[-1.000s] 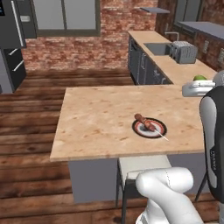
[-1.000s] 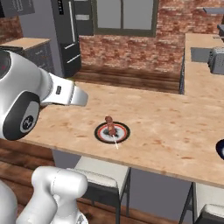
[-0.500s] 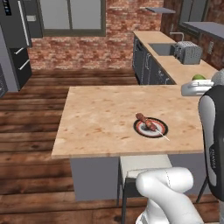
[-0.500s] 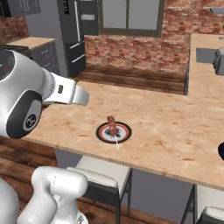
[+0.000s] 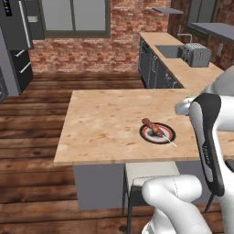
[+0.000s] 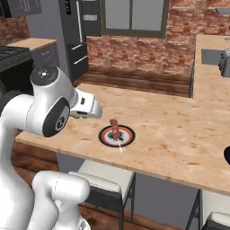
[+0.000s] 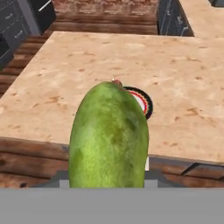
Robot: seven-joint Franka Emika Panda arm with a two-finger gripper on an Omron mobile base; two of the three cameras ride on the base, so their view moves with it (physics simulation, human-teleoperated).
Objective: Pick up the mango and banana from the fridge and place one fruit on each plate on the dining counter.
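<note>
A: Currently the mango [image 7: 109, 135] sits upright right in front of the hand camera, large and green, with the jaws clamped on it. From the left base view a sliver of green shows at the arm's end, above the dining counter [image 5: 105, 123].

B: Plate status?

A: One plate [image 5: 157, 133], black rim with a thin red ring, lies on the counter. A reddish-brown skewer [image 5: 155, 130] rests across it. In the hand view that plate peeks out just behind the fruit. A dark edge at the far right of the right base view may be the second plate [image 6: 227, 155]; cannot confirm.

B: Banana?

A: Not located. Fridge [image 6: 74, 36] stands well apart, beyond the counter, door shut.

B: Progress estimate?

A: Roughly a third, by judgement. Mango fetched and carried, not yet set down. Left: place it on a plate, then fetch and place the banana.
</note>
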